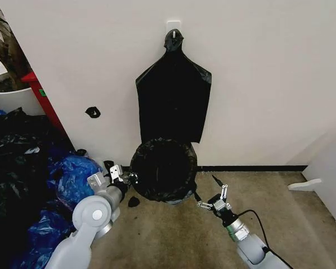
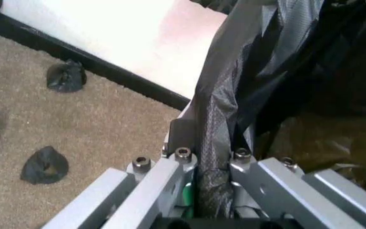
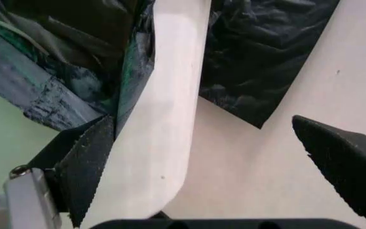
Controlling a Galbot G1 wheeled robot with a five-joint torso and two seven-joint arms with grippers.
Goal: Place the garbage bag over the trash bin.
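Black bag (image 1: pixel 163 171) already drapes the bin (image 3: pixel 164 124); left gripper (image 1: pixel 125 178) pinches its left rim, right gripper (image 1: pixel 215 197) spread open alongside, tucking left.

Even, soft indoor light, pale wall (image 1: pixel 257 73) bright, faint sheen on garbage bag (image 1: pixel 163 168), wrist close-ups blurred

Glossy black garbage bag (image 1: pixel 163 176) lines my white trash bin (image 3: pixel 160 119). Beige carpet (image 1: pixel 173 235), blue bags (image 1: pixel 73 174) at left of frame.
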